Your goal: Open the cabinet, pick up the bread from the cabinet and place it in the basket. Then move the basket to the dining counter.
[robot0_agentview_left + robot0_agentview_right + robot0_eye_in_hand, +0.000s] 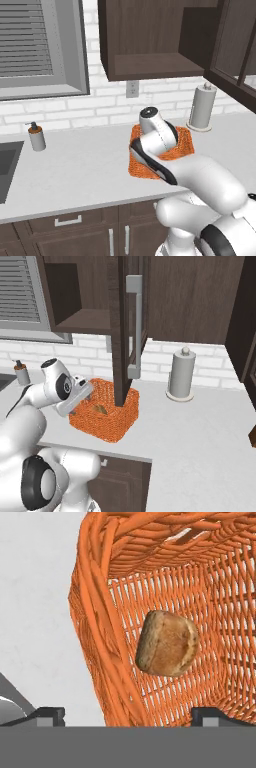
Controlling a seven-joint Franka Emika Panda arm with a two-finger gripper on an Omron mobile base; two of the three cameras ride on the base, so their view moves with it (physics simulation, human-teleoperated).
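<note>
The orange woven basket [186, 143] [107, 427] [97, 632] stands on the grey worktop under the dark wall cabinet [150, 64], whose glass door [125, 331] hangs open with its silver bar handle [134, 326] facing me. The golden-brown bread [167, 643] [100, 408] lies on the basket floor, free of the fingers. My gripper [89, 392] [129, 714] hovers open just over the basket's left rim, its tips wide apart with the basket wall between them. The open cabinet shelf looks bare. The dining counter is out of view.
A paper towel roll [202, 106] [181, 374] stands right of the basket by the brick wall. A soap dispenser [36, 136] [21, 373] sits near the sink [7, 165] at the left. The open door's lower edge hangs close above the basket's far side.
</note>
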